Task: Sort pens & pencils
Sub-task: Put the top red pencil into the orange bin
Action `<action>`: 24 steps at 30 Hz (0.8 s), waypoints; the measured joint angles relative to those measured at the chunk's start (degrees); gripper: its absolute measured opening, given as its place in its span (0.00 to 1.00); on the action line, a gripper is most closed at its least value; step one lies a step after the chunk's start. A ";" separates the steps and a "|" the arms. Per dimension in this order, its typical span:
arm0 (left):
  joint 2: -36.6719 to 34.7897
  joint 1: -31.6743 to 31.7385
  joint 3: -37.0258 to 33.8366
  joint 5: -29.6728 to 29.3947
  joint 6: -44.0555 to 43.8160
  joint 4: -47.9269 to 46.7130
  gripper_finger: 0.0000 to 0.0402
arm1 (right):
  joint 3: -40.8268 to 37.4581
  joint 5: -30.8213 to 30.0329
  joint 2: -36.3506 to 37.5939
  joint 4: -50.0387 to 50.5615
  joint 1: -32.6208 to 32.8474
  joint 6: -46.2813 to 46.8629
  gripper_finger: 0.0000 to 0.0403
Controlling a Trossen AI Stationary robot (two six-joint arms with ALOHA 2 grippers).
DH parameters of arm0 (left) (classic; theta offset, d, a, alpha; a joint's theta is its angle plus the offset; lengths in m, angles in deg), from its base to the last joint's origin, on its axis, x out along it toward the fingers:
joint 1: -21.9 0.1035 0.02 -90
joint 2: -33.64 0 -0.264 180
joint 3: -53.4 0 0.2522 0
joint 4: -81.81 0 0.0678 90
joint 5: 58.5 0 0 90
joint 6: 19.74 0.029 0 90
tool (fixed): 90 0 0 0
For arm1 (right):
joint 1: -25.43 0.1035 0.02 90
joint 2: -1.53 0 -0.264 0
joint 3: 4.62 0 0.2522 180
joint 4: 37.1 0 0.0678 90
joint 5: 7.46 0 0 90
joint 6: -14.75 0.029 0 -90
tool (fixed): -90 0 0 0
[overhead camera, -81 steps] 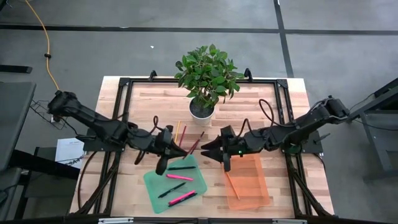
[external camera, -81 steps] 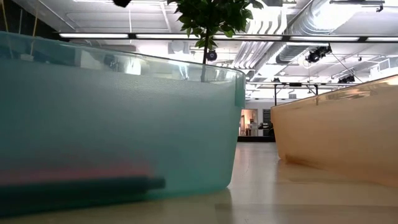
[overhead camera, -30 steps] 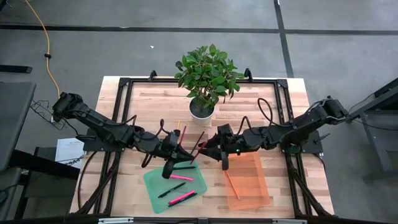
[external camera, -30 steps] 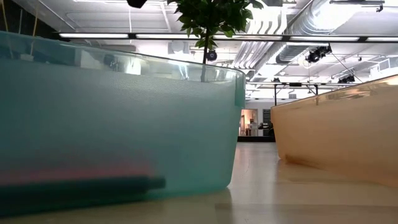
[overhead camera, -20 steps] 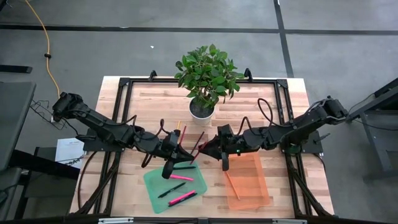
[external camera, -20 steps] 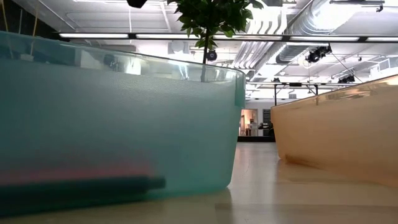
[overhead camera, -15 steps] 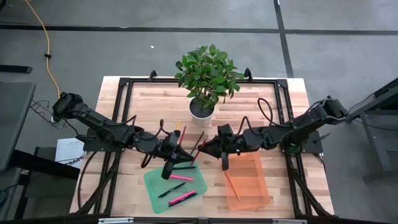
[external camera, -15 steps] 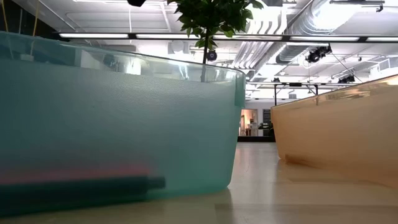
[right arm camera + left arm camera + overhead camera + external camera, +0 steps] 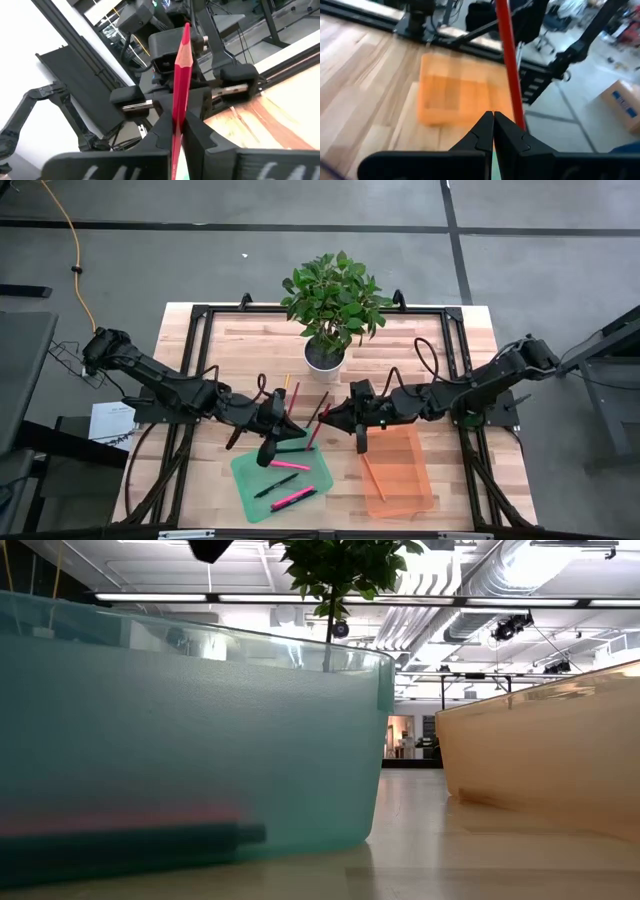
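My right gripper (image 9: 177,117) is shut on a red pencil (image 9: 180,65) near the table's middle, between the two trays. The pencil's sharpened tip (image 9: 186,26) points toward the table's far side. My left gripper (image 9: 493,116) is shut with nothing between its fingers; the red pencil (image 9: 510,65) passes just beside its tips. Pink and black pens (image 9: 288,465) lie flat in the green tray (image 9: 248,480). One orange pencil (image 9: 372,478) lies in the orange tray (image 9: 405,480). Loose pencils (image 9: 292,393) lie flat on the wood near the plant pot. My right gripper pinches the red pencil between its two fingers, toward the sharpened end (image 9: 177,102). The fingers lie roughly across the pencil, which sticks out past them toward the table's far side and front. Whether the tip rests on anything I cannot tell.
A potted plant (image 9: 327,350) stands at the table's far middle. A dark brown pencil (image 9: 321,404) lies just beyond the grippers. In the low view the green tray's wall (image 9: 190,740) and the orange tray's wall (image 9: 540,760) fill the foreground. Bare wood lies left and right.
My right gripper has shut on the red pencil, staying in about the same place between the trays.
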 joint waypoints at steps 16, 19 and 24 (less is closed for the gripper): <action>-9.61 0.00 0.00 -9.51 2.54 -12.43 0.00 | -0.02 -3.55 8.88 16.00 0.04 -0.61 0.01; -10.48 0.00 0.00 -9.63 2.56 -14.98 0.00 | -0.02 -3.60 11.57 22.04 0.16 0.59 0.01; -11.39 0.00 0.02 -9.84 2.97 -17.68 0.00 | -0.02 -5.57 15.80 32.58 1.88 4.28 0.01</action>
